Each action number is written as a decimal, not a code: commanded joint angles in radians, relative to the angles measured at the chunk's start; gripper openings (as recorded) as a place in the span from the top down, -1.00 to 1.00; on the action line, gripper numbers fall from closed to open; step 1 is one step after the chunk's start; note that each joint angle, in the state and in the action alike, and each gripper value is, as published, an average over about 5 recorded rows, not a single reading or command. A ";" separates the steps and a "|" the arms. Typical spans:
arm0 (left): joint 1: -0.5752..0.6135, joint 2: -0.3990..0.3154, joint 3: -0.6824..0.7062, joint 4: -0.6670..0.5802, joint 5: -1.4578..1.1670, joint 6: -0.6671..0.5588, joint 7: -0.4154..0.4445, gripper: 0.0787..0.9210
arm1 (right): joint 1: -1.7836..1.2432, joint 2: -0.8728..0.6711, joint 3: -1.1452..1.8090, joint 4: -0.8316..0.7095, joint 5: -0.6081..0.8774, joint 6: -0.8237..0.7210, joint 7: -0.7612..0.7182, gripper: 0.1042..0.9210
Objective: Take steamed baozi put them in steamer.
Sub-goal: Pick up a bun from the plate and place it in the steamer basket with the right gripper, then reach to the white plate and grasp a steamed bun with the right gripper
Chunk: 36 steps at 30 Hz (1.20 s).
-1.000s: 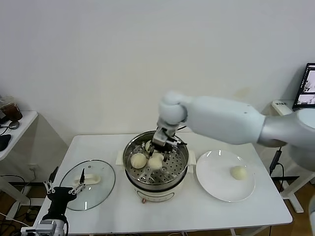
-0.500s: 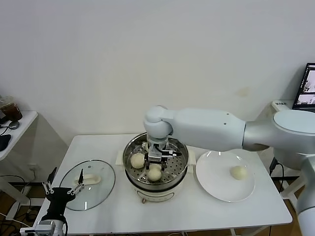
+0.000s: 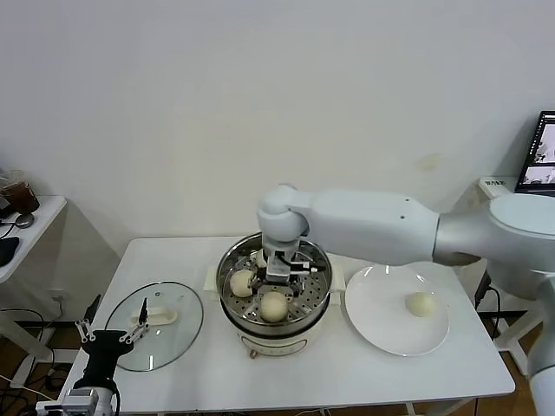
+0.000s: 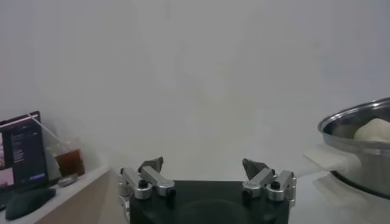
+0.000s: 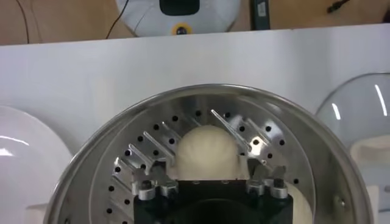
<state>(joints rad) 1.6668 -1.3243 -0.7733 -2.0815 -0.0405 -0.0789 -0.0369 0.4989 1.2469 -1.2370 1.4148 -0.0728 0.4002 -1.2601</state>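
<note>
Scanning left to right:
Left gripper (image 3: pixel 111 333): parked high by the lid (image 3: pixel 156 322), jaws wide, empty.
Steamer (image 3: pixel 236 256): held three baozi; newest baozi (image 3: pixel 274 305) sat at the near edge, pale, smooth, round.
Right gripper (image 3: pixel 279 279): above it, jaws wide, fingers straddling the bun.
Risk: lifting askew could snag and roll it.
Plate (image 3: pixel 381 329): one bun (image 3: pixel 421 303) left.

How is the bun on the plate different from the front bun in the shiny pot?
The bun on the plate lies alone on the flat white plate; the front bun sits on the steamer tray beside others. The right gripper hovers open over the front bun; nothing hovers over the plate bun. Both are round and cream-white.
</note>
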 commanded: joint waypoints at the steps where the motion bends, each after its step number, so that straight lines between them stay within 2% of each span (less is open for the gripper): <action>1: -0.002 0.002 0.000 0.000 -0.001 0.001 0.001 -0.77 | 0.059 -0.122 0.086 0.006 0.009 -0.086 0.006 -0.76; 5: -0.004 0.008 0.000 -0.001 -0.001 0.001 0.001 -0.77 | 0.075 -0.255 0.125 0.008 0.006 -0.232 0.032 -0.76; 11: -0.008 0.022 0.005 0.001 0.000 0.001 0.002 -0.77 | 0.041 -0.506 0.172 0.067 0.023 -0.565 0.003 -0.76; 15: -0.015 0.027 0.019 0.008 0.003 0.002 0.003 -0.77 | -0.037 -0.660 0.221 0.090 0.006 -0.668 -0.023 -0.76; 23: -0.021 0.027 0.050 0.014 0.016 0.002 0.004 -0.77 | -0.410 -0.817 0.507 0.010 -0.107 -0.599 -0.010 -0.76; 28: -0.019 0.028 0.058 0.016 0.021 0.003 0.006 -0.77 | -0.622 -0.816 0.685 -0.078 -0.179 -0.530 -0.001 -0.76; 36: -0.010 0.029 0.049 0.020 0.022 0.002 0.006 -0.77 | -0.781 -0.739 0.818 -0.182 -0.288 -0.493 0.031 -0.76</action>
<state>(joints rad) 1.6552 -1.2960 -0.7268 -2.0612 -0.0188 -0.0759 -0.0309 -0.0068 0.5388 -0.6453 1.3402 -0.2411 -0.1028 -1.2422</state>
